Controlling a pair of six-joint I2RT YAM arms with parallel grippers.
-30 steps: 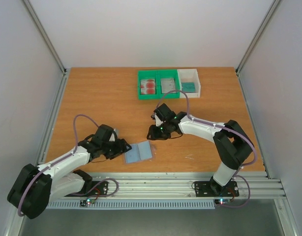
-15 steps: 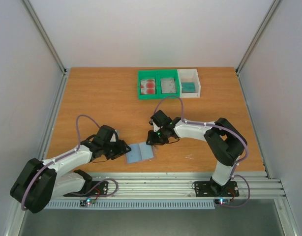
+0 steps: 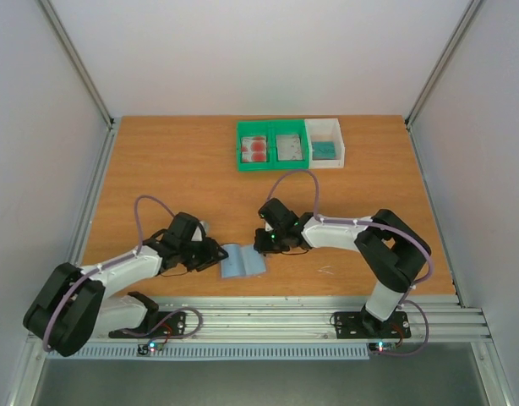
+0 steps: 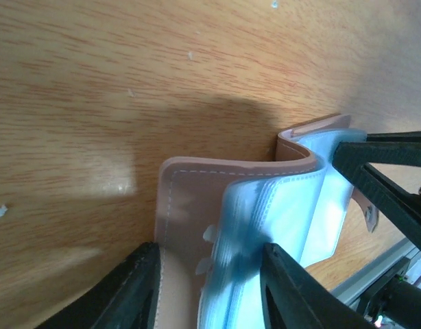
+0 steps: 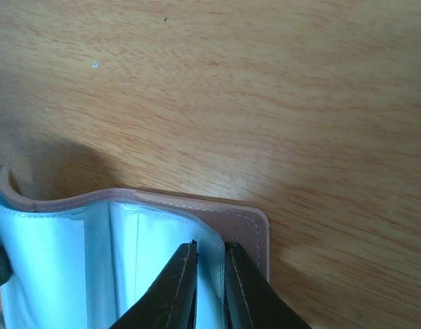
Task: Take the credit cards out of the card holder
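Note:
The card holder (image 3: 243,261) lies open near the table's front edge, blue-grey sleeves up and pink cover underneath. My left gripper (image 3: 215,254) is on its left half. In the left wrist view the gripper (image 4: 210,250) is part open around the card holder's edge, closing on the pink cover and the bulging sleeves; the cover buckles. My right gripper (image 3: 261,245) is on the right half. There the gripper (image 5: 210,245) pinches a blue sleeve of the card holder (image 5: 59,260). No card shows in the sleeves. The credit cards lie at the back: red-blotched (image 3: 258,148), grey (image 3: 289,146), teal (image 3: 325,149).
A green two-compartment tray (image 3: 273,164) and a white tray (image 3: 340,144) stand side by side at the back of the table. Metal rails (image 3: 285,313) run along the near edge by the arm bases. White walls enclose the table on three sides.
Both grippers have moved in onto the card holder and partly closed, the right one coming down to its right edge. The holder's left side has curled up.

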